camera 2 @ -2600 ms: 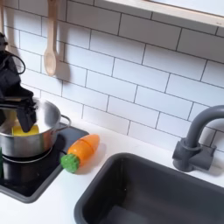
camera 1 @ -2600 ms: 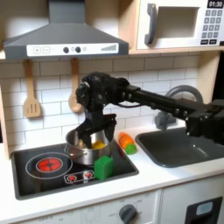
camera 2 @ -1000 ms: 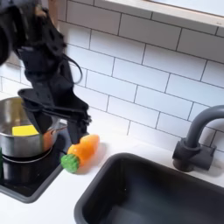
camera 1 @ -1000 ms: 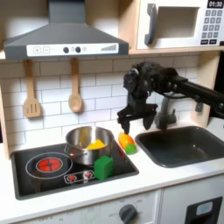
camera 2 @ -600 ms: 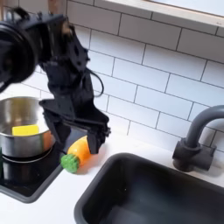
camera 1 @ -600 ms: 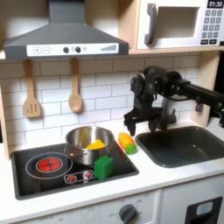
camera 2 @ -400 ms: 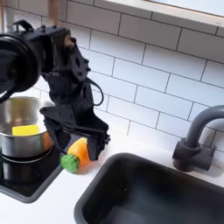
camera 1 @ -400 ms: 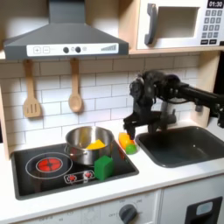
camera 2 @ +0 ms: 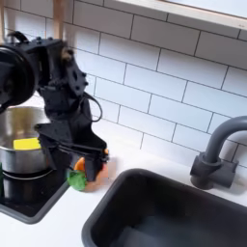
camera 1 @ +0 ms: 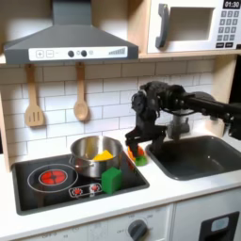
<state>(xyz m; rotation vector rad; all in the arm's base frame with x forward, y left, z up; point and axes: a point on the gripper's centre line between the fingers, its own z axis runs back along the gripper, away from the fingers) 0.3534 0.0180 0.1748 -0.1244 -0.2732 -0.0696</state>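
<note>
A toy carrot (camera 1: 138, 157) with a green top lies on the counter between the stove and the sink. In the second exterior view the carrot (camera 2: 76, 178) is half covered by the black arm. My gripper (camera 1: 137, 148) is down over it, its jaws spread to either side of the orange body; in the second exterior view the gripper (camera 2: 83, 170) stands just above the counter. It looks open, with a gap left around the carrot. To the first exterior view's left of the carrot stands a steel pot (camera 1: 91, 158) with a yellow piece (camera 2: 27, 144) inside.
A green block (camera 1: 111, 179) sits on the black stove (camera 1: 47, 179) in front of the pot. The dark sink (camera 2: 174, 214) and grey faucet (camera 2: 216, 154) lie to the second exterior view's right. Two wooden utensils (camera 1: 34, 99) hang on the tiled wall.
The arm left the pot and swung right to the carrot. The yellow piece stays in the pot; the carrot has not moved.
</note>
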